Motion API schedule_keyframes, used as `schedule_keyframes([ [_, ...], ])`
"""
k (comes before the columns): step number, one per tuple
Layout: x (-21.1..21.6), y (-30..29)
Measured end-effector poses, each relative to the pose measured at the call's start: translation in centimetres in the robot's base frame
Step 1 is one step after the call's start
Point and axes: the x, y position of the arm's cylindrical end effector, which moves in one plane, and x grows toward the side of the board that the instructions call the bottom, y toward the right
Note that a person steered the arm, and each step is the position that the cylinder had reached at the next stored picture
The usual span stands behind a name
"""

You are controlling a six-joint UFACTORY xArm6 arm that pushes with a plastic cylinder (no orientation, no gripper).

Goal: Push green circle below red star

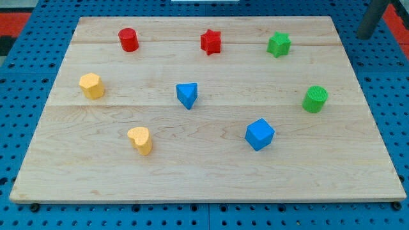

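The green circle [315, 99] stands near the board's right edge, at mid-height. The red star [210, 41] sits near the view's top, at the centre. The green circle is well to the right of the star and lower in the view. My tip [365, 36] shows at the view's top right corner, off the wooden board over the blue pegboard. It is above and to the right of the green circle and touches no block.
A green star [278, 44] lies right of the red star. A blue triangle [187, 95] and a blue cube [259, 134] sit mid-board. A red cylinder [128, 39], a yellow hexagon [92, 85] and a yellow heart [140, 140] are at the left.
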Motion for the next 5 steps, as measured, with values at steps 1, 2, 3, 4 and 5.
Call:
schedule_keyframes([
  [1, 6.6, -0.5],
  [2, 13.8, -0.5],
  [3, 16.9, -1.4],
  [4, 16.1, -5.2],
  [5, 16.1, -11.3],
])
